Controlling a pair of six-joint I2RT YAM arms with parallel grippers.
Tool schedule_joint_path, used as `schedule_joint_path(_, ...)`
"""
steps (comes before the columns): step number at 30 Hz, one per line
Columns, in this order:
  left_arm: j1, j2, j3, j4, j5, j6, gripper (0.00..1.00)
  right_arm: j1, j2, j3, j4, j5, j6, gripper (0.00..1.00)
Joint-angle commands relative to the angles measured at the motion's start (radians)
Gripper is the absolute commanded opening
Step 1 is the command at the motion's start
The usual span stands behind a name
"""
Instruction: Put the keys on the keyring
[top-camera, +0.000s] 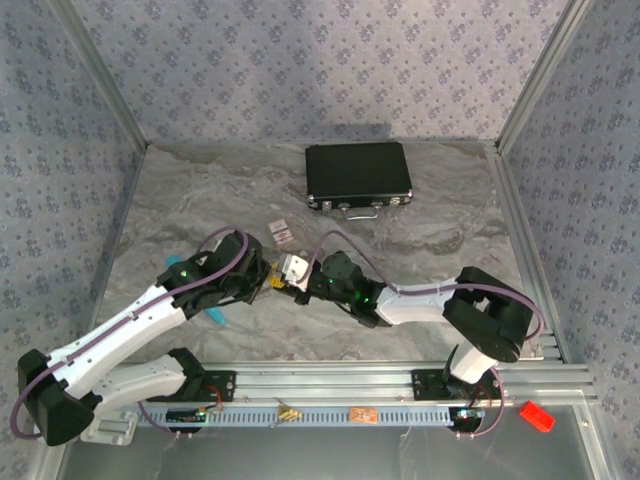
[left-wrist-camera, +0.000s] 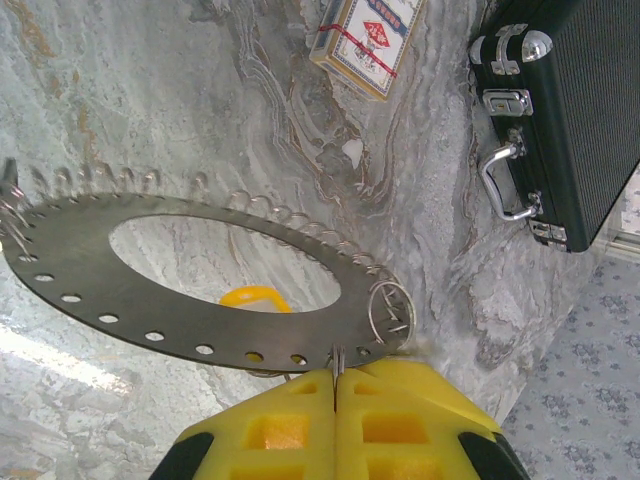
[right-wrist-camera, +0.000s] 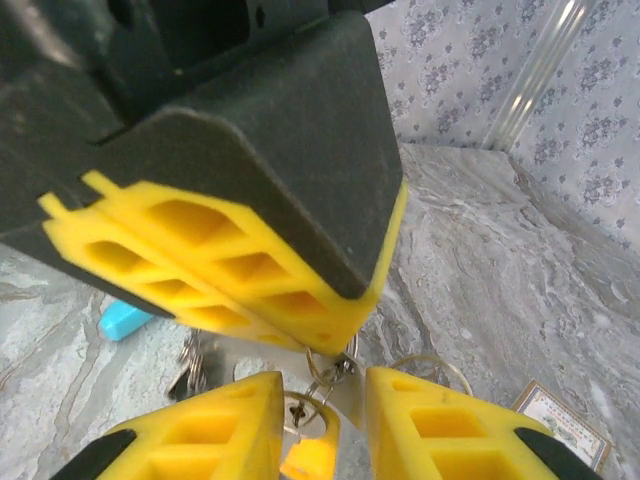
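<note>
I count one keyring (left-wrist-camera: 75, 255), its rim clamped in my left gripper (left-wrist-camera: 335, 385); my right gripper (right-wrist-camera: 325, 400) holds its jaws apart around one yellow-headed key (right-wrist-camera: 310, 458).

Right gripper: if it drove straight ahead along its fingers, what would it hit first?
Most likely the keyring, whose edge hangs just ahead of the right gripper. Directly behind it is the left gripper, clamped on that ring. Depth is hard to judge this close.

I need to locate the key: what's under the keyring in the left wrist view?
Through the keyring's central opening, a yellow key head and the marble table show. The rest of the key is covered by the ring's plate.
</note>
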Motion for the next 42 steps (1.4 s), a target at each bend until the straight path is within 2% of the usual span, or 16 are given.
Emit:
schedule_joint_path(1, -0.003, -0.021, -0.001, 0.0, 0.005, -0.072, 0.0, 0.01, 0.023, 0.039, 0.035, 0.02, -0.022, 0.26)
schedule_joint_path(5, -0.002, -0.021, -0.002, 0.0, 0.008, -0.074, 0.0, 0.011, 0.037, 0.057, 0.027, 0.03, -0.035, 0.2)
schedule_joint_path(11, -0.003, -0.022, -0.003, 0.001, 0.004, -0.075, 0.0, 0.009, 0.047, 0.074, 0.016, 0.068, -0.065, 0.0)
schedule_joint_path(13, -0.003, -0.031, -0.013, 0.027, -0.008, -0.067, 0.02, 0.008, 0.043, 0.071, 0.012, 0.072, -0.072, 0.0)
schedule_joint_path(14, -0.004, -0.037, -0.02, 0.042, -0.02, -0.051, 0.1, 0.007, 0.04, 0.068, 0.009, 0.07, -0.073, 0.0)
schedule_joint_path(16, -0.004, -0.06, -0.03, 0.056, -0.066, 0.005, 0.33, 0.002, 0.031, 0.064, 0.001, 0.061, -0.071, 0.0)
schedule_joint_path(18, -0.005, -0.087, -0.036, 0.058, -0.128, 0.062, 0.45, -0.008, 0.017, 0.056, -0.006, 0.038, -0.06, 0.0)
schedule_joint_path(20, -0.004, -0.115, -0.048, 0.059, -0.2, 0.138, 0.51, -0.021, 0.0, 0.048, -0.021, 0.013, -0.047, 0.0)
schedule_joint_path(24, -0.003, -0.191, -0.088, 0.083, -0.397, 0.406, 0.58, -0.047, -0.052, 0.042, -0.103, -0.065, -0.045, 0.0)
schedule_joint_path(27, -0.004, -0.249, -0.154, 0.216, -0.49, 0.706, 0.62, -0.074, -0.097, 0.043, -0.166, -0.116, -0.034, 0.0)
schedule_joint_path(28, -0.002, -0.269, -0.187, 0.299, -0.483, 0.852, 0.62, -0.082, -0.108, 0.048, -0.186, -0.127, -0.032, 0.0)
schedule_joint_path(31, 0.0, -0.306, -0.258, 0.468, -0.398, 1.236, 0.61, -0.115, -0.134, 0.064, -0.252, -0.182, -0.028, 0.0)
schedule_joint_path(34, 0.0, -0.317, -0.296, 0.523, -0.245, 1.544, 0.61, -0.159, -0.165, 0.077, -0.318, -0.257, -0.022, 0.0)
schedule_joint_path(36, -0.001, -0.325, -0.305, 0.507, -0.133, 1.724, 0.56, -0.192, -0.188, 0.096, -0.395, -0.328, -0.034, 0.0)
schedule_joint_path(39, 0.0, -0.337, -0.321, 0.5, -0.036, 1.91, 0.52, -0.231, -0.22, 0.139, -0.575, -0.446, -0.107, 0.0)
schedule_joint_path(42, 0.0, -0.349, -0.356, 0.511, 0.128, 2.096, 0.48, -0.245, -0.237, 0.211, -0.795, -0.497, -0.209, 0.0)
